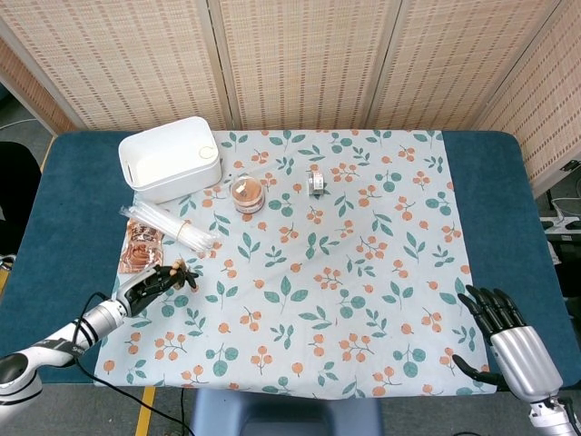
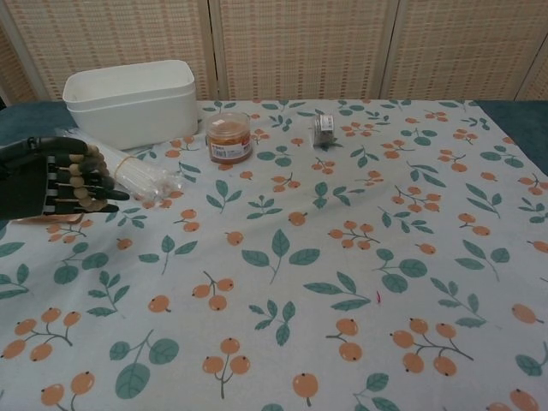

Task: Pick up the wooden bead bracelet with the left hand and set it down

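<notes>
Left hand [image 1: 152, 282]: sitting at lower left of the head view, fingers curling around a string of beads, forearm trailing toward the bottom-left corner. Right hand [image 1: 497, 318]: resting at lower right, fingers spreading apart, holding nothing.

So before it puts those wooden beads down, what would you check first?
1. Left hand has the wooden bead bracelet: ok, the beads lie across its fingers.
2. Free patch of tablecloth near that hand: ok, bare cloth just to its right.
3. Bundle of clear tubes out of the way: not ok, it lies right beside the fingers.
4. Packet of brown items clear: cannot tell, it sits just beyond the hand.
5. Right hand out of the way: ok, open at the far corner.
</notes>
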You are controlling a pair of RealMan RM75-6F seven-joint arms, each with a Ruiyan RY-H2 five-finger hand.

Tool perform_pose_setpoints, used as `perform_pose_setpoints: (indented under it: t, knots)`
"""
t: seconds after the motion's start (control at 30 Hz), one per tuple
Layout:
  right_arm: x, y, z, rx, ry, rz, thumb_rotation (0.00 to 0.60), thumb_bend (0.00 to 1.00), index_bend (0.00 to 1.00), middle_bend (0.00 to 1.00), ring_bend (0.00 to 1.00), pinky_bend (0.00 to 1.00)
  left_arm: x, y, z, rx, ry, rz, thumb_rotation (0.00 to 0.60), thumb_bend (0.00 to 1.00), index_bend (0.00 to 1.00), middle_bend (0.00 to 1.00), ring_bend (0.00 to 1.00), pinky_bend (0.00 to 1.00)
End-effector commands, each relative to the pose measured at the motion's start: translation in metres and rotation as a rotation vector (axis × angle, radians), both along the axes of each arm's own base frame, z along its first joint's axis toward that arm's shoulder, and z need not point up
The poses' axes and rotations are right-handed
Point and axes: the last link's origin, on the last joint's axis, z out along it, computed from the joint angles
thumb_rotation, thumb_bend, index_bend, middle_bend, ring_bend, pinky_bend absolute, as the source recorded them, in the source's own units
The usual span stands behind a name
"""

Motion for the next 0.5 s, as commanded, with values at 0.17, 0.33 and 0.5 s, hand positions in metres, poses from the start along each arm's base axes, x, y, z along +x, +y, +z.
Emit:
perform_pose_setpoints:
  t: [0.17, 0.33, 0.5]
  knots:
    - [0.0001, 0.0004, 0.0005, -0.001, -0.001, 0.001, 0.434, 0.2, 0.0, 0.0, 0.0, 0.0, 0.0003, 0.0002, 0.0, -0.005, -0.002, 0.009, 0.363, 0.53, 0.65, 0.49, 0.17, 0.0]
    - [0.0003, 0.0007, 0.0008, -0.003, -0.002, 0.002, 0.434, 0.2, 0.0, 0.0, 0.0, 0.0, 0.0005, -0.0005, -0.0003, -0.008, -0.001, 0.014, 0.357, 0.58, 0.66, 0.5, 0.18, 0.0]
    - [0.0004, 0.0008, 0.0012, -0.004, -0.003, 0.003, 0.433, 0.2, 0.0, 0.0, 0.0, 0.0, 0.0005, -0.0004, -0.0004, -0.007, 0.005, 0.013, 0.371, 0.65, 0.66, 0.51, 0.18, 0.0]
